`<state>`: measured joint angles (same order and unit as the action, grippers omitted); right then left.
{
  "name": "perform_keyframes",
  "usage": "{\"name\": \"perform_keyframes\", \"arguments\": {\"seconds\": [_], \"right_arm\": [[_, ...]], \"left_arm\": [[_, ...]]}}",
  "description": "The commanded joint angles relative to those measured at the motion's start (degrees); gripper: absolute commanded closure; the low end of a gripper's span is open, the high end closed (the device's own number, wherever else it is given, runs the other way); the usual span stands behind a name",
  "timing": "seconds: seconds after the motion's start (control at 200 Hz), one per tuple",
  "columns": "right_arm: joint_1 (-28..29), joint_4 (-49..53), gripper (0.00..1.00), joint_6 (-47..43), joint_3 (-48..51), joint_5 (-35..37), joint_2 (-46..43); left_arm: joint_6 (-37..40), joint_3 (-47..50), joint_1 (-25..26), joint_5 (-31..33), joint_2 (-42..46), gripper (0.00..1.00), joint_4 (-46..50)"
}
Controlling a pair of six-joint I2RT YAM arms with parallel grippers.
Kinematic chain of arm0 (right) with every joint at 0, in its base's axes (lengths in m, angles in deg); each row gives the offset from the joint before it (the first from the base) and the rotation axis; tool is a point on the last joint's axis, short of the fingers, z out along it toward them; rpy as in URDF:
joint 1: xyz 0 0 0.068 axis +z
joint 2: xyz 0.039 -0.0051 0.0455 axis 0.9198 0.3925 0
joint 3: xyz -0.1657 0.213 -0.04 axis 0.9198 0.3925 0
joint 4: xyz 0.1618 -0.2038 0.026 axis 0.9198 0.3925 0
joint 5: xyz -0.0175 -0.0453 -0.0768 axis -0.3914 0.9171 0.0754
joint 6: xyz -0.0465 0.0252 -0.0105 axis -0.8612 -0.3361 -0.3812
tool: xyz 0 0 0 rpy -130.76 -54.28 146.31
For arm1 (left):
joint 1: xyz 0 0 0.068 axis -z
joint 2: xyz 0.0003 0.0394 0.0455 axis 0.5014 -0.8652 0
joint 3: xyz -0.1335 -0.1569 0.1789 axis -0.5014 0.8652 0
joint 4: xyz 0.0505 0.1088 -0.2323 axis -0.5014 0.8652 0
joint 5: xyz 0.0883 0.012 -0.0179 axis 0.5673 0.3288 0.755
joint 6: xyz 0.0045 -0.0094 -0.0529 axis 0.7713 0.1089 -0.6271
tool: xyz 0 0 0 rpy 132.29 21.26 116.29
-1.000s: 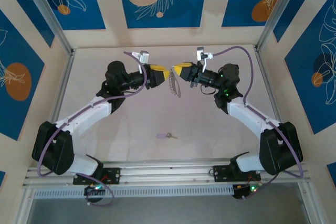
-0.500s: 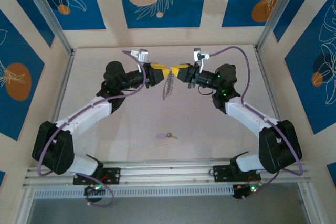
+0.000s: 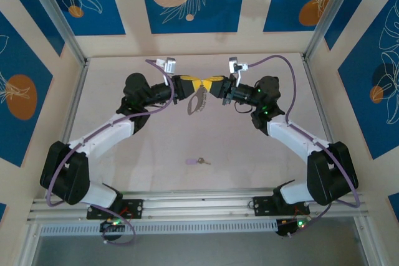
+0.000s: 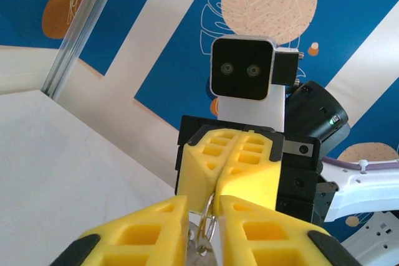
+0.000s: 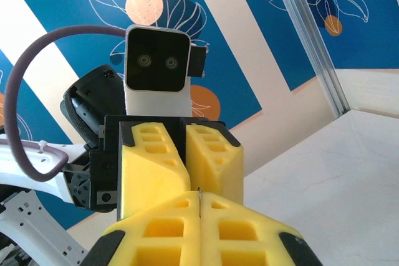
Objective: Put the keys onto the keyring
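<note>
Just changed: the left hand (image 3: 194, 85) has drawn its fingers in from well apart a second ago. The right arm has moved slightly inward, so the two hands now meet nose to nose above the far half of the desk (image 3: 143, 154).
Left hand: closed down on the keyring (image 3: 196, 101). In its wrist view the grey wire sits in the narrow slot between its yellow fingers.
Right hand (image 3: 213, 85): fingers pressed together on the keyring's upper end, as they were a second ago.
Keyring: off the desk, gripped by both hands at its top. The loop hangs below them, tilted toward the left arm.
Key (image 3: 199, 161): lies flat on the desk near the front edge, well apart from both hands, in the same spot and untouched.
Meaning for the task: the ring looks to be passing from one hand to the other, or being braced from both sides. Either would free one hand to fetch the key, which is not yet threaded.
Risk: the wire is thin, so a slight pull between the hands may twist it or let it slip.
</note>
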<state>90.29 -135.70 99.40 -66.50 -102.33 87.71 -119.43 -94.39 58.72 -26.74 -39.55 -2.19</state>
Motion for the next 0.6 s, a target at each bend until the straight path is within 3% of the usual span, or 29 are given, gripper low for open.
{"name": "perform_keyframes", "arguments": {"seconds": [0.0, 0.075, 0.2, 0.305, 0.375, 0.595], "right_arm": [[0.5, -1.2, 1.0, 0.0, -2.1, 1.3, 0.4], [0.5, -1.1, 1.0, 0.0, -2.1, 1.4, 0.5], [0.1, 0.2, 1.0, 0.6, -2.5, 2.2, 0.8], [-1.6, 2.1, 0.71, 1.8, -2.2, 2.2, 0.0], [-3.4, 3.5, 0.57, 2.3, -1.1, 2.2, -1.7], [-7.8, 14.1, 0.51, -1.2, 0.3, -2.0, -7.9]], "left_arm": [[-0.7, -1.5, -0.4, -2.2, -0.6, 0.88, -3.6], [-0.4, -1.5, -0.4, -2.3, -0.7, 1.0, -3.0], [1.2, -0.9, -0.4, -1.8, -0.3, 1.0, -1.1], [3.9, -0.4, -0.5, -1.0, 0.7, 1.0, 1.9], [6.2, -0.5, -0.5, -1.0, 1.4, 1.0, 4.6], [18.5, -3.3, -0.7, -2.3, 4.2, 1.0, 17.6]]}}
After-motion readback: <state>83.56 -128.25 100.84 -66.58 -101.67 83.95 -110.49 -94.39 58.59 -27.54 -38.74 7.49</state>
